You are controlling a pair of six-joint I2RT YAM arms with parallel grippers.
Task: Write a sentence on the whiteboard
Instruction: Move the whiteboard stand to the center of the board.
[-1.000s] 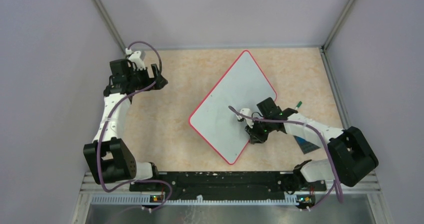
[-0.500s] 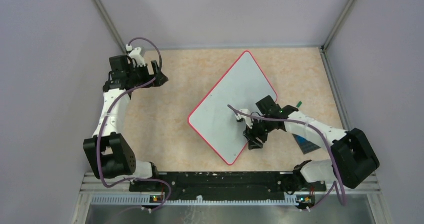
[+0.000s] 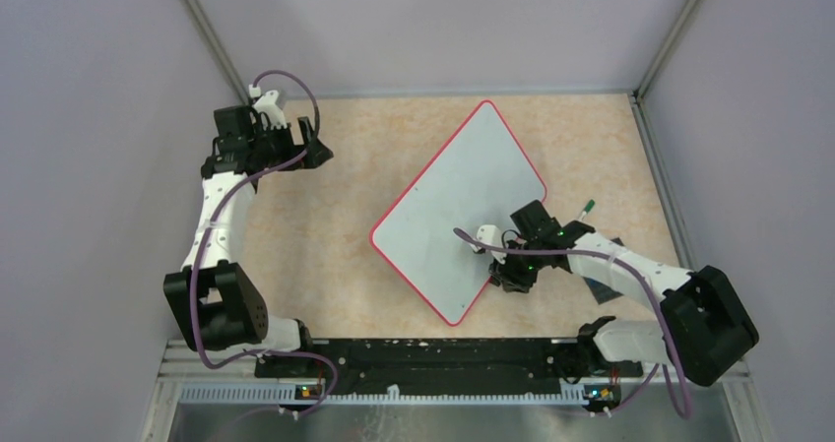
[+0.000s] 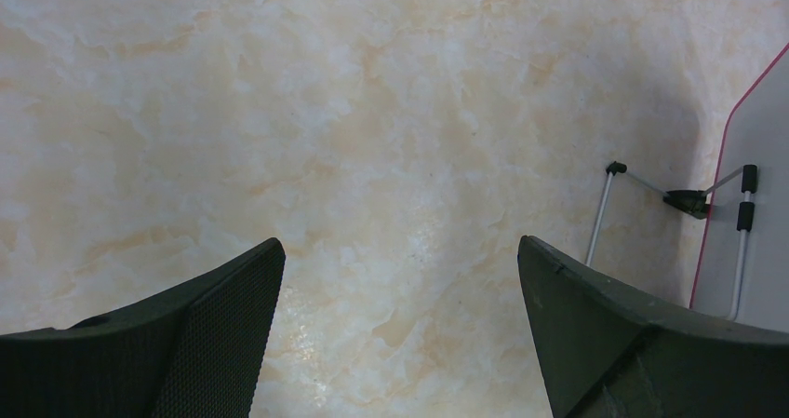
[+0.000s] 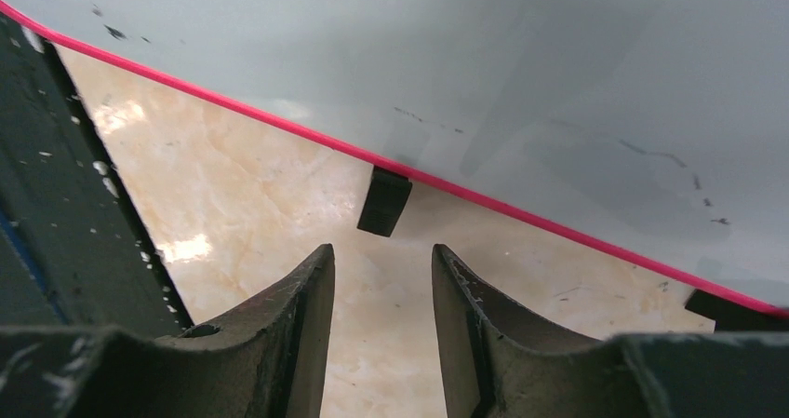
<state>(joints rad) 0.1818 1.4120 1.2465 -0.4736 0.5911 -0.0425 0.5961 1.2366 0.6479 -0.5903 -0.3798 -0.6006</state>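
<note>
I see the whiteboard (image 3: 453,206) propped at a slant on the counter (image 3: 325,245), turned corner-on like a diamond, a little right of the middle. My right end effector (image 3: 509,279) sits at the board's near right edge. In the right wrist view its fingers are only narrowly parted with nothing between them, and one small black foot (image 5: 383,202) under the red rim lies just beyond the gap. My left end effector (image 3: 320,153) hangs over bare counter at the far left, well apart from the board, with its fingers spread wide and holding nothing.
</note>
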